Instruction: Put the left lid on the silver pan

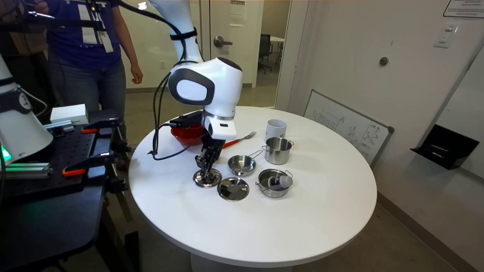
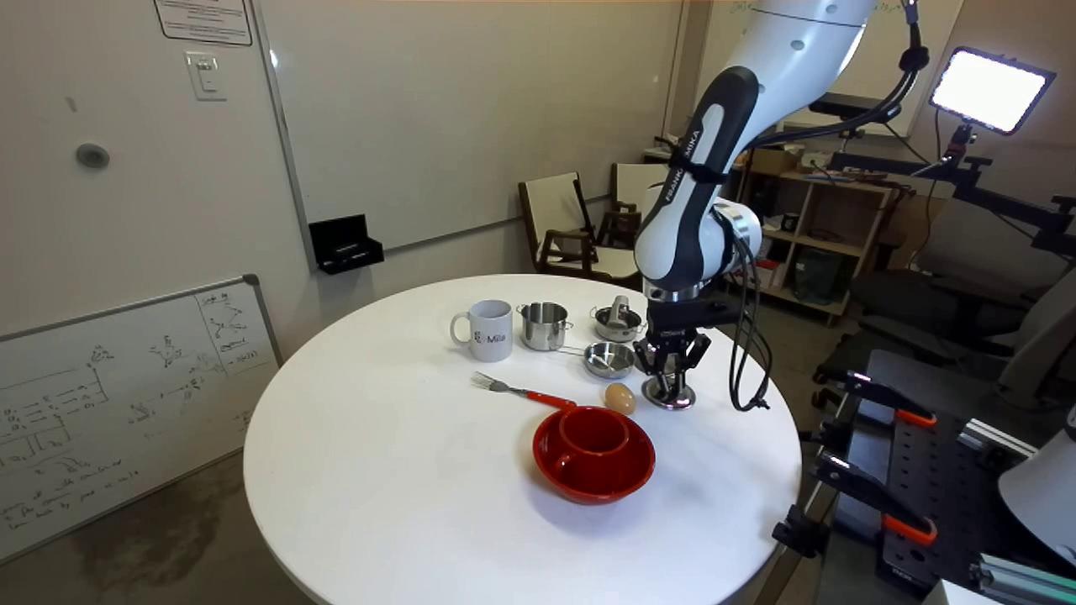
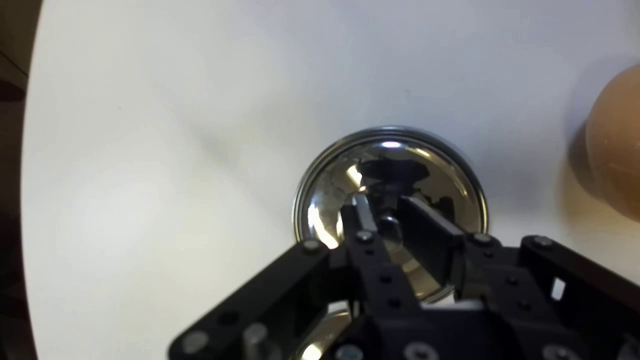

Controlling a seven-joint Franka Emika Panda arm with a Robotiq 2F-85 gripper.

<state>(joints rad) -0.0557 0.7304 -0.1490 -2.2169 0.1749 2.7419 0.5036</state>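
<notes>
The left lid (image 1: 216, 179), a small round silver lid with a centre knob, lies flat on the white table. It also shows in an exterior view (image 2: 686, 402) and in the wrist view (image 3: 330, 182). My gripper (image 1: 206, 174) points down over its middle. In the wrist view my gripper's fingers (image 3: 384, 207) are closed on the knob. The silver pan (image 1: 278, 155), a small shallow steel pan with one long handle, stands uncovered; it also shows in an exterior view (image 2: 545, 329).
A larger silver lid (image 1: 233, 189) lies beside the left lid. A tall straight-sided steel pot with side handles and a shallow pot (image 1: 269, 193) holding a grey-white object stand nearby. An egg (image 2: 620, 398), a fork (image 2: 551, 400), a red bowl (image 2: 593, 487) with a red cup and a white mug (image 2: 491, 332) are around.
</notes>
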